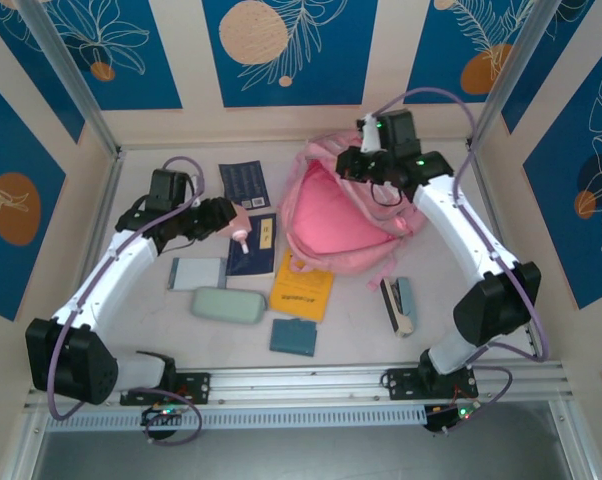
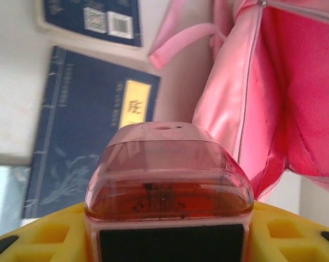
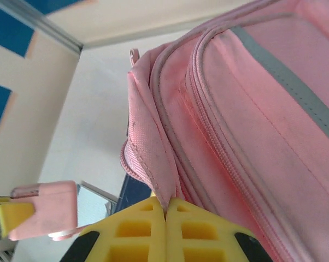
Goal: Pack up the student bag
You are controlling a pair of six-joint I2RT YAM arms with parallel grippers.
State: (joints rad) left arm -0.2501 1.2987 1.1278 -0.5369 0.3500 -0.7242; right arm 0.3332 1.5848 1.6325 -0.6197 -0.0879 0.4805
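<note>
You have the student bag (image 1: pixel 333 222) lying on the surface (image 1: pixel 351 322) directly under your right tool (image 3: pixel 165 210). Its yellow fingers are pressed fully together on a fold of fabric at the bag's zipped rim. The bag's mouth gapes upward and toward your left tool (image 2: pixel 167 234). Inside you can see pink lining, while the deeper part is hidden behind the rim and your right arm. As far as the overhead view lets you judge, the bag's long axis runs from the far wall back toward the arm bases, with the pinched rim at the far end.

Your left tool stands about half open, clamped on a small pink block (image 2: pixel 167 174) that has a clear tinted body and a hole in its top face. Dark flecks sit inside it, and you cannot tell for sure what it is. The block hangs beside the bag's mouth, apart from it.

Under your left tool lies a dark blue book (image 2: pixel 82 158) with a yellow label. Beyond it is a second dark blue booklet (image 2: pixel 93 19) with printed codes, cut off by the frame edge. Toward the bases from that tool lie a grey notebook (image 1: pixel 198 272), a pale green case (image 1: pixel 227 304), a yellow booklet (image 1: pixel 301 290) and a teal notebook (image 1: pixel 293 337)
</note>
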